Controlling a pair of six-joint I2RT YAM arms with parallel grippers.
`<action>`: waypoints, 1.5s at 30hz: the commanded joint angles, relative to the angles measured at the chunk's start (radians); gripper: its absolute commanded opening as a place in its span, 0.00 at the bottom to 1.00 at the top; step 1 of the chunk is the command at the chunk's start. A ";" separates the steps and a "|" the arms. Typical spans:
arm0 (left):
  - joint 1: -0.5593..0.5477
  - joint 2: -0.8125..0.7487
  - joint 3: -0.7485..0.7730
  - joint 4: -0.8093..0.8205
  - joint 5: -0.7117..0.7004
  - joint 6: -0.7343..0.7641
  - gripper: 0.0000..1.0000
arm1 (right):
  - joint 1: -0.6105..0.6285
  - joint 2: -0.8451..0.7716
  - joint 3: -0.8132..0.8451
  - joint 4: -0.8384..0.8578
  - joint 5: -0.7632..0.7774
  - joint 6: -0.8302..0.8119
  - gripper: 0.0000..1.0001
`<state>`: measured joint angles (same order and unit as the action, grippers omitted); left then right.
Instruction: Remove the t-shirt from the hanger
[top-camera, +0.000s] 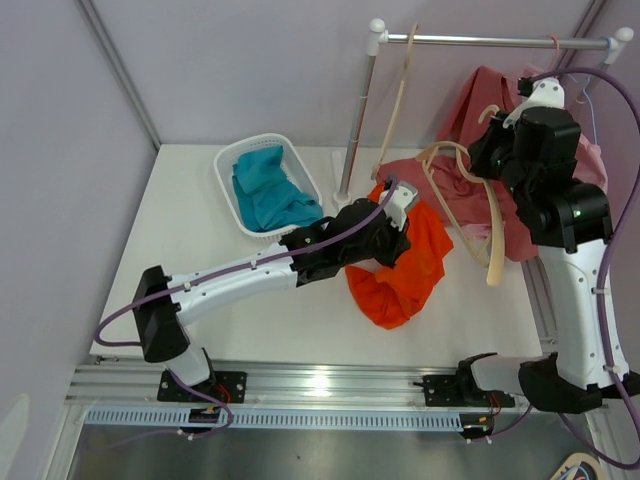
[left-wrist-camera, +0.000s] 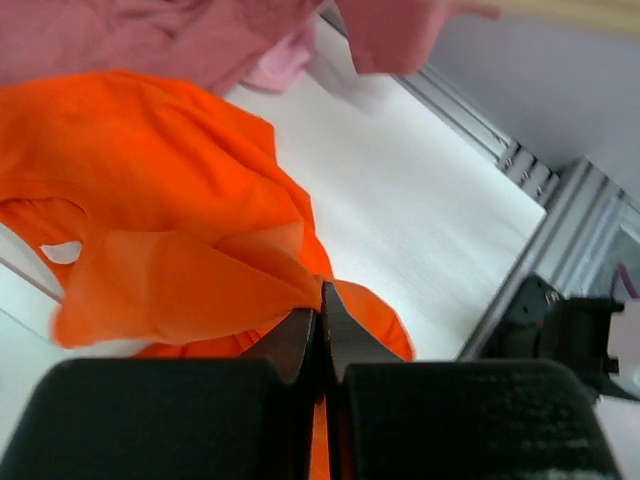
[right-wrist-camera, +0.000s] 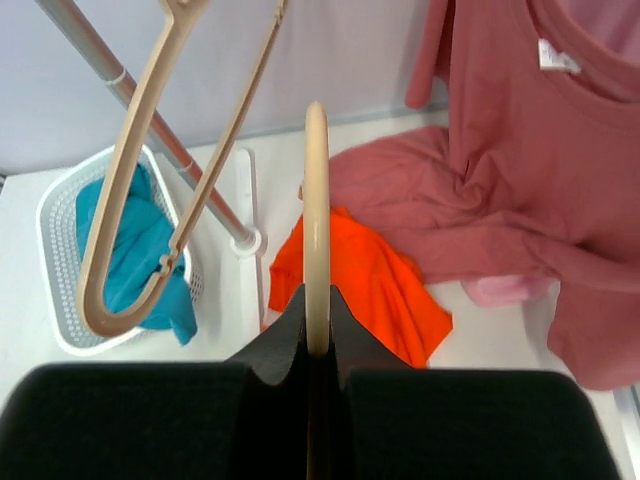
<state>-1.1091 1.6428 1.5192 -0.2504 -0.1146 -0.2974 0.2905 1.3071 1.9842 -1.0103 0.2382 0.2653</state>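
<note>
The orange t-shirt (top-camera: 405, 270) lies crumpled on the white table (top-camera: 200, 240), right of centre. My left gripper (top-camera: 398, 232) is shut on a fold of it; the left wrist view shows the jaws (left-wrist-camera: 322, 300) pinching the orange cloth (left-wrist-camera: 170, 200). My right gripper (top-camera: 488, 152) is shut on a bare beige hanger (top-camera: 493, 240) and holds it above the table's right side. In the right wrist view the hanger rod (right-wrist-camera: 316, 200) runs straight between the shut jaws (right-wrist-camera: 317, 315), with the orange t-shirt (right-wrist-camera: 370, 285) below and apart from it.
A dusty-red shirt (top-camera: 480, 100) hangs from the rack rail (top-camera: 480, 41) and spreads onto the table (right-wrist-camera: 480, 220). A second beige hanger (top-camera: 398, 100) hangs on the rail. A white basket (top-camera: 228, 200) with teal cloth (top-camera: 268, 190) stands back left beside the rack pole (top-camera: 358, 110).
</note>
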 joint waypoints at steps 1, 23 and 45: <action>0.005 -0.099 -0.002 -0.021 0.095 -0.026 0.01 | 0.002 -0.086 -0.114 0.312 -0.011 -0.087 0.00; 0.511 -0.189 0.719 -0.236 0.070 0.182 0.01 | -0.034 0.354 0.135 0.756 -0.106 -0.244 0.00; 0.729 -0.008 0.878 0.158 0.213 0.326 0.01 | -0.067 0.560 0.280 0.809 -0.049 -0.298 0.00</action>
<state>-0.4088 1.5848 2.3566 -0.2447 0.0834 -0.0311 0.2348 1.8610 2.2059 -0.2695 0.2043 -0.0200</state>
